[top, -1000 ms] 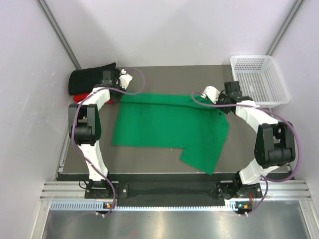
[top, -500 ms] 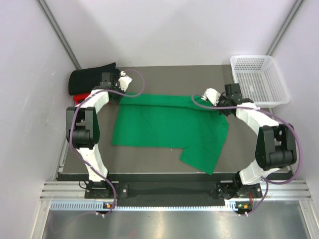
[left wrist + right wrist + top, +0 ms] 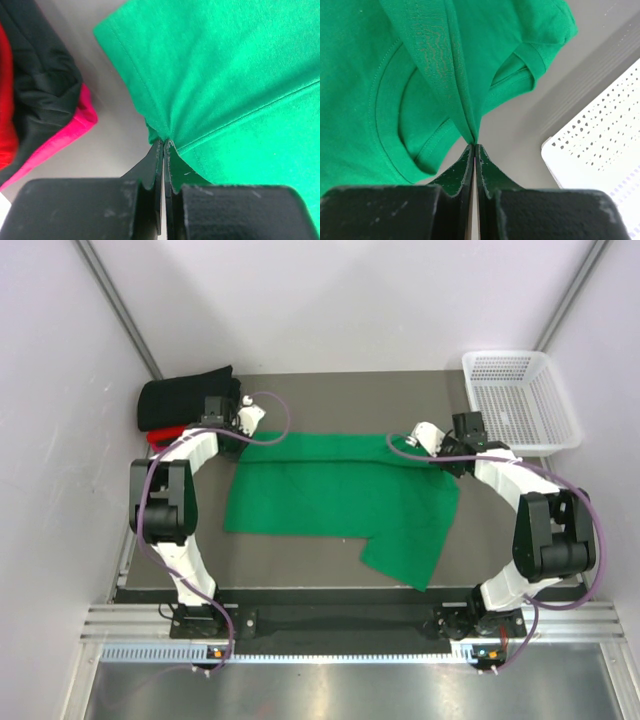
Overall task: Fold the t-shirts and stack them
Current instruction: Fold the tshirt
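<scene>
The bright green t-shirt (image 3: pixel 340 495) lies spread on the table, with one part reaching toward the front right. My left gripper (image 3: pixel 243 432) is shut on the shirt's far left edge; in the left wrist view the closed jaws (image 3: pixel 164 142) pinch the green hem (image 3: pixel 215 75). My right gripper (image 3: pixel 440 458) is shut on the far right edge; in the right wrist view the closed jaws (image 3: pixel 474 145) pinch a fold near the collar (image 3: pixel 420 65). The black t-shirt (image 3: pixel 180 398) and red t-shirt (image 3: pixel 157 438) lie bunched at the far left corner, also in the left wrist view (image 3: pixel 40 75).
A white plastic mesh basket (image 3: pixel 522 400) stands at the far right corner, and its rim shows in the right wrist view (image 3: pixel 600 150). A pink cloth edge (image 3: pixel 65 135) sticks out under the black shirt. Grey walls enclose the table on three sides.
Both grippers have drawn the far edge of the green shirt a little toward the near side, so a narrow fold now lies along that edge. The left gripper shifted slightly toward the near side.
</scene>
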Tool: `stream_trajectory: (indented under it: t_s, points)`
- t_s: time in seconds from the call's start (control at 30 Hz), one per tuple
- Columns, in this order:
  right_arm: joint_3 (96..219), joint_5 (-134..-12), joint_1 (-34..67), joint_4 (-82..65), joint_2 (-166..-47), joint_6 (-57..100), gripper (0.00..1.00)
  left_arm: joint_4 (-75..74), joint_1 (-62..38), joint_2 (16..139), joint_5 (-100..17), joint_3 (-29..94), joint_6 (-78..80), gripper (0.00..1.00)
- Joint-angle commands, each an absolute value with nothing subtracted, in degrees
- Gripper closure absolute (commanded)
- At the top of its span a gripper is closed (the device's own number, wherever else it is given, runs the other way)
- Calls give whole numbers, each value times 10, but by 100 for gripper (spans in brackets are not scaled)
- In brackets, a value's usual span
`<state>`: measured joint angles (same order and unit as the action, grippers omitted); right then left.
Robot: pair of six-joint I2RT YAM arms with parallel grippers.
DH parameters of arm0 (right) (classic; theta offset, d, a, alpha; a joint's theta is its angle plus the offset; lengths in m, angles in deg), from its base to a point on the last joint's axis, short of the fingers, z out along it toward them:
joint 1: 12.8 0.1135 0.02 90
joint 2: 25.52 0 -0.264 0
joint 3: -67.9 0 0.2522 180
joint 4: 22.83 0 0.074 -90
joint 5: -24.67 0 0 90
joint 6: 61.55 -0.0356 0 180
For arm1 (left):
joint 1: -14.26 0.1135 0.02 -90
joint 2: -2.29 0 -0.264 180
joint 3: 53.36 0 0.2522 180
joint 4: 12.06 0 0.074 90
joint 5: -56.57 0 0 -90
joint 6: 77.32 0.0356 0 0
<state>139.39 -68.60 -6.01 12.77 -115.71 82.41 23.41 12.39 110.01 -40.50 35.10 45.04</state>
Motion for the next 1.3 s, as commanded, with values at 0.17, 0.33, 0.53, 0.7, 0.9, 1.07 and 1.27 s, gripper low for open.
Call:
stream_trajectory:
  t_s: [0.17,0.33,0.53,0.7,0.9,1.07,1.27]
  points:
    - [1403,-678,-69,117,-1148,818,58,253,130,1053,-401,351,455,75]
    - [1479,-755,-69,179,-1130,793,48,271,129,1044,-413,420,428,62]
    - [1595,-878,-68,279,-1224,795,52,262,111,1091,-434,457,423,59]
    - [1708,-934,-66,385,-1351,800,48,243,97,1115,-452,441,386,66]
    - [1819,-1002,-63,464,-1454,791,49,230,93,1136,-462,434,355,68]
    - [1833,-1008,-49,463,-1476,790,48,226,83,1153,-455,432,354,68]
    - [1856,-1012,-34,461,-1503,783,47,226,67,1163,-453,429,360,68]
